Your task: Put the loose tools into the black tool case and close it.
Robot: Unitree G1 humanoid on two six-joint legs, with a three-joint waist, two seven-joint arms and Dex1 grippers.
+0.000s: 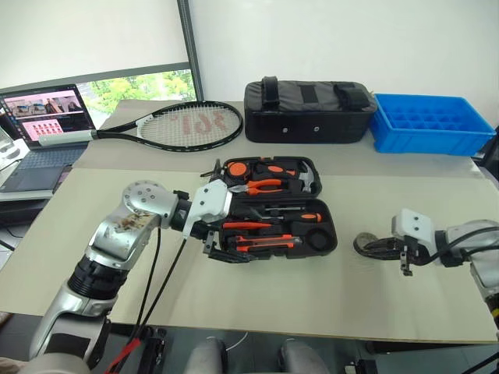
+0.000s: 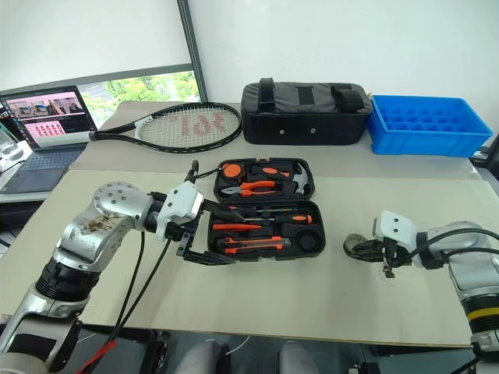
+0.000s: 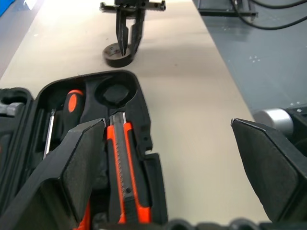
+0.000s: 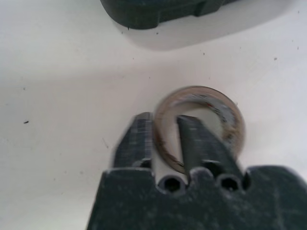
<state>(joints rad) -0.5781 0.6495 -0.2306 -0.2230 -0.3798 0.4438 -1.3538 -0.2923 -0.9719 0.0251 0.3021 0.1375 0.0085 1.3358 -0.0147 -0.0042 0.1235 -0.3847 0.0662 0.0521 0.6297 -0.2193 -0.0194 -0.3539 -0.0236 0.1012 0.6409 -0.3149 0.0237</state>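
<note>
Item in hand: dark tape roll (image 4: 199,125), on the worktop beside the open black tool case (image 1: 273,209) toward the right edge; my right gripper (image 4: 165,134) pinches its wall, one finger inside the ring. My left gripper (image 3: 168,158) hovers spread over the case's front half, carrying nothing. Next, as I judge: lift the roll into the round recess (image 3: 114,91), then shut the lid.

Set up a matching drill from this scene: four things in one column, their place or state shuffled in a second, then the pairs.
1. tape roll
2. utility knife
3. tennis racket
4. blue tray

A. far right of the table, beside the fabric bag
B. lying in the open tool case
C. next to the laptop
D. pinched at its rim by the right gripper

1-D, 2-B, 3-C, 4-A
</note>
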